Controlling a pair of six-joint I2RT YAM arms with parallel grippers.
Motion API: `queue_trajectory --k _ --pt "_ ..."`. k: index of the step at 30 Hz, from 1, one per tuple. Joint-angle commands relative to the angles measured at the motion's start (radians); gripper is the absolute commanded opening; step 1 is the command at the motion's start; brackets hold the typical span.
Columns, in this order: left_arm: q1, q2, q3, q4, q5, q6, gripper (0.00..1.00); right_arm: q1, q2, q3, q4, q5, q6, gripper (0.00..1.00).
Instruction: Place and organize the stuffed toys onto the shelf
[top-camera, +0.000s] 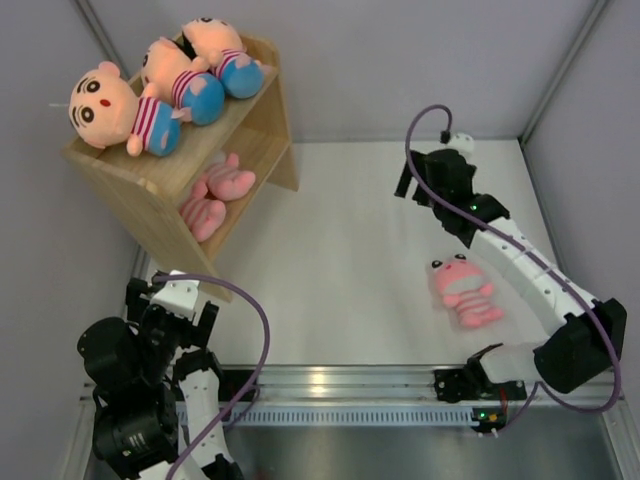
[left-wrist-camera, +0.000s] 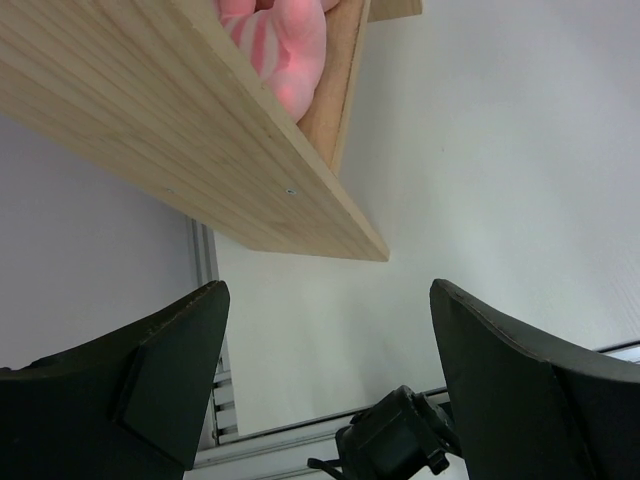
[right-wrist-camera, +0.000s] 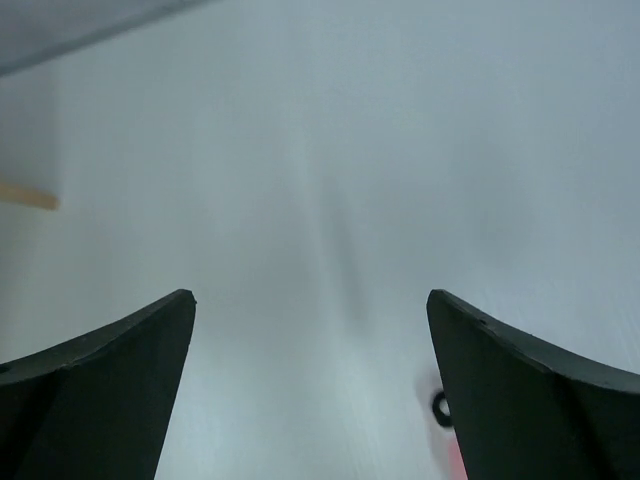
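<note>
Currently see left gripper (left-wrist-camera: 328, 290) spread wide, empty, beside shelf (top-camera: 155, 205) corner; right gripper (right-wrist-camera: 310, 296) likewise wide, empty, over table (top-camera: 350, 210). Count three boy dolls (top-camera: 110, 108) on top tier, two pink animals (top-camera: 215, 195) below, third pink animal (top-camera: 462, 293) on table.

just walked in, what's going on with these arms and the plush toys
Two robot arms are putting stuffed toys on a wooden shelf. Three boy dolls lie on its top tier and two pink animals on the lower one. One more pink animal lies loose on the table. The left gripper and right gripper are both open and empty.
</note>
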Motion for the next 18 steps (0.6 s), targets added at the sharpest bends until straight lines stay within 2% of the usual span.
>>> queue_trajectory --k 1,2,3,5,6,10,13,18 --pt "-0.009 -0.011 0.005 -0.054 0.043 0.013 0.88 -0.091 -0.065 -0.137 -0.302 0.259 0.319 0.99" --pt "-0.009 -0.011 0.006 -0.054 0.048 0.013 0.88 -0.108 -0.103 -0.164 -0.363 0.366 0.388 0.99" --pt "-0.010 -0.013 0.006 -0.056 0.052 0.015 0.88 -0.122 -0.123 -0.222 -0.412 0.417 0.517 0.99" --pt "-0.015 -0.016 0.008 -0.056 0.061 0.018 0.88 -0.123 -0.166 -0.264 -0.566 0.506 0.631 0.99" --pt "-0.018 -0.020 0.008 -0.054 0.061 0.018 0.88 -0.128 -0.178 -0.288 -0.605 0.516 0.701 0.99" --pt "-0.033 -0.036 0.003 -0.054 0.040 0.018 0.88 -0.146 -0.215 -0.324 -0.716 0.467 0.780 0.98" --pt "-0.039 -0.043 -0.003 -0.056 0.022 0.023 0.88 -0.165 -0.224 -0.367 -0.671 0.358 0.756 0.97" --pt "-0.053 -0.045 -0.018 -0.054 0.006 0.032 0.88 -0.194 -0.183 -0.460 -0.428 0.231 0.656 0.91"
